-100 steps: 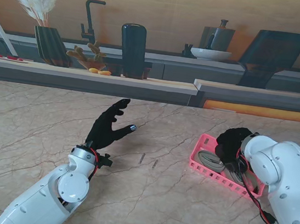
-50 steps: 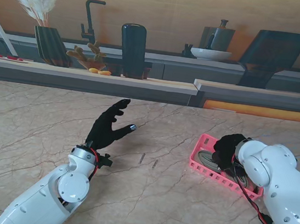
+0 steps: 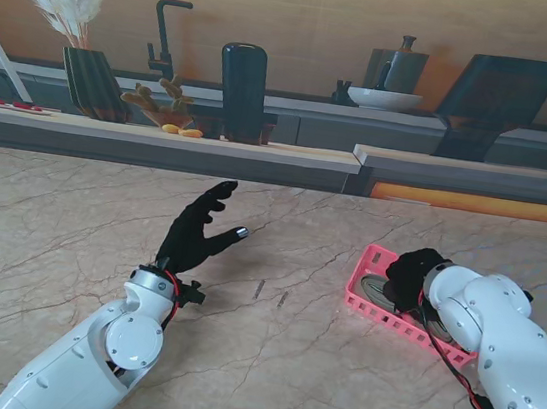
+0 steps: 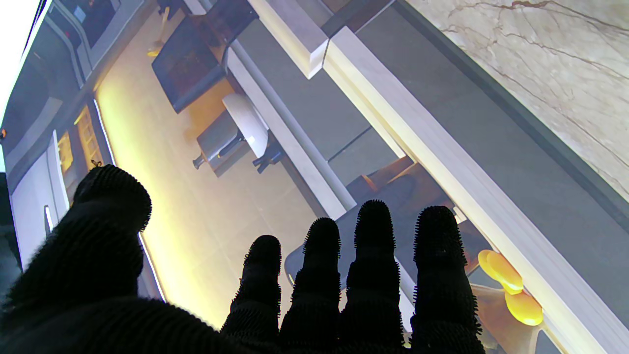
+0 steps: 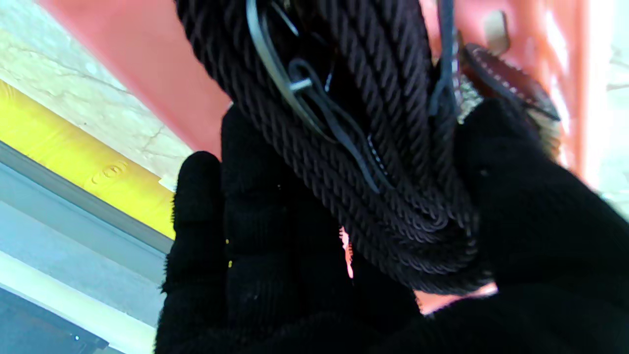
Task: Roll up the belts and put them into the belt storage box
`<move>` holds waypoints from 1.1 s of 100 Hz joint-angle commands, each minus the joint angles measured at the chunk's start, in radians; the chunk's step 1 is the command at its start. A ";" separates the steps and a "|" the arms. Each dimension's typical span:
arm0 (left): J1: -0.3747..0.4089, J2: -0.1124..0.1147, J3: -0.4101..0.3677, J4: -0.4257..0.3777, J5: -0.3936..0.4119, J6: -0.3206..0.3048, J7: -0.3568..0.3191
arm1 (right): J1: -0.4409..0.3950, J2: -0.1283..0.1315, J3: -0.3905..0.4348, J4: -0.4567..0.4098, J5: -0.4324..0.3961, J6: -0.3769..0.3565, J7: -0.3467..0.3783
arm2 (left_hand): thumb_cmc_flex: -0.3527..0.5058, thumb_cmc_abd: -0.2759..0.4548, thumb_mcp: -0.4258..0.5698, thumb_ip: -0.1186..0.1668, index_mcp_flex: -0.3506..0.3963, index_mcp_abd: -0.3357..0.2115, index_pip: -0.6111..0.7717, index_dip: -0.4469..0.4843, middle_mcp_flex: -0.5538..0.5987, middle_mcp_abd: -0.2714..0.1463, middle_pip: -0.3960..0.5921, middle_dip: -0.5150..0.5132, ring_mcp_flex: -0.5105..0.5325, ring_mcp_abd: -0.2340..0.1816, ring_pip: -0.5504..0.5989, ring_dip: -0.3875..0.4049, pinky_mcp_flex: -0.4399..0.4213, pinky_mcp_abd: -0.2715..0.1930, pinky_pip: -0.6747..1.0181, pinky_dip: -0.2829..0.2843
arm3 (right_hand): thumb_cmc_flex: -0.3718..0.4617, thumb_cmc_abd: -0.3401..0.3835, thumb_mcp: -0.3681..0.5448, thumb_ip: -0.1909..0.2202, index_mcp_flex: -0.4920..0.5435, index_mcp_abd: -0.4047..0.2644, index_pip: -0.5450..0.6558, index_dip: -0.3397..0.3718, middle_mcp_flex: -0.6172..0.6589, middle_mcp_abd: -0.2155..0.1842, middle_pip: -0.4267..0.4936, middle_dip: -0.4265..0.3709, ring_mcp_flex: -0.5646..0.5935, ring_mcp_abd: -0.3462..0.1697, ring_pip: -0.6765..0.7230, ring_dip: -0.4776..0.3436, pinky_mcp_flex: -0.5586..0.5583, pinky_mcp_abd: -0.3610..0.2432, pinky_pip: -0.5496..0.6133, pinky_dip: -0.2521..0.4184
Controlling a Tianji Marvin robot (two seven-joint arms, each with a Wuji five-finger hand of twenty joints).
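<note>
The marble table (image 3: 69,228) carries a pink belt storage box (image 3: 367,300) on the robot's right side. A grey rolled belt (image 3: 375,288) lies coiled inside the box. The right hand (image 3: 411,275), gloved in black, sits over the box, its fingers (image 5: 255,221) and thumb wrapped around a dark braided belt (image 5: 373,162) bunched in coils. The left hand (image 3: 202,228) hovers over the table's middle, fingers spread and grasping nothing, well apart from the box.

My black-gloved right hand (image 5: 304,255) grips a dark braided belt (image 5: 373,147); the box (image 3: 369,308) is pink, the table (image 3: 69,228) beige veined marble.
</note>
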 commanded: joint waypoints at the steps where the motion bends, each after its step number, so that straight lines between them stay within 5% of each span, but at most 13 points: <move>1: 0.003 -0.004 0.002 0.001 -0.001 -0.001 -0.001 | -0.021 0.000 -0.002 0.001 -0.008 -0.003 0.029 | 0.025 0.037 -0.029 0.037 0.012 -0.034 0.008 0.011 -0.002 -0.036 -0.022 0.004 -0.016 -0.037 -0.009 0.001 -0.011 -0.029 -0.014 0.019 | 0.010 0.040 0.152 0.020 0.031 -0.091 0.035 0.025 -0.035 -0.017 0.013 -0.003 -0.035 -0.032 -0.013 -0.019 -0.023 -0.001 -0.014 0.017; 18: 0.001 -0.004 0.002 0.003 -0.003 0.000 -0.001 | -0.031 0.000 0.017 -0.025 -0.001 -0.011 0.081 | 0.031 0.041 -0.036 0.038 0.014 -0.033 0.009 0.012 0.000 -0.035 -0.021 0.005 -0.013 -0.036 -0.007 0.003 -0.011 -0.028 -0.013 0.020 | -0.128 0.100 0.154 0.135 0.010 -0.025 -0.200 0.185 -0.146 0.009 -0.016 -0.003 -0.138 -0.015 -0.060 -0.030 -0.085 0.003 -0.065 0.034; 31: 0.002 -0.005 0.002 0.002 -0.006 0.002 -0.001 | -0.037 0.002 0.027 -0.049 -0.011 -0.032 0.120 | 0.038 0.046 -0.041 0.038 0.014 -0.031 0.009 0.012 0.000 -0.033 -0.020 0.005 -0.013 -0.034 -0.005 0.004 -0.011 -0.028 -0.012 0.021 | -0.178 0.192 0.051 0.145 -0.044 -0.001 -0.266 0.216 -0.214 0.020 -0.028 0.001 -0.196 -0.015 -0.076 -0.030 -0.125 0.002 -0.096 0.051; 96: -0.004 -0.006 0.006 0.010 -0.013 0.007 -0.003 | -0.080 -0.010 0.068 -0.084 -0.069 0.014 -0.013 | 0.065 0.059 -0.068 0.041 0.018 -0.029 0.010 0.014 0.005 -0.031 -0.014 0.009 -0.011 -0.031 0.003 0.007 -0.012 -0.028 -0.008 0.022 | -0.251 0.189 -0.041 0.136 -0.118 0.025 -0.319 0.243 -0.325 0.057 -0.003 0.025 -0.264 0.005 -0.034 -0.005 -0.161 0.013 -0.103 0.088; 110: -0.004 -0.006 0.005 0.011 -0.012 0.006 -0.002 | -0.088 -0.012 0.066 -0.095 -0.084 0.034 -0.003 | 0.067 0.062 -0.074 0.041 0.017 -0.029 0.010 0.015 0.005 -0.033 -0.013 0.009 -0.011 -0.033 0.002 0.006 -0.012 -0.029 -0.008 0.021 | -0.277 0.204 -0.085 0.140 -0.183 -0.070 -0.337 0.251 -0.432 0.088 -0.041 0.022 -0.344 0.024 -0.077 -0.020 -0.203 0.031 -0.137 0.089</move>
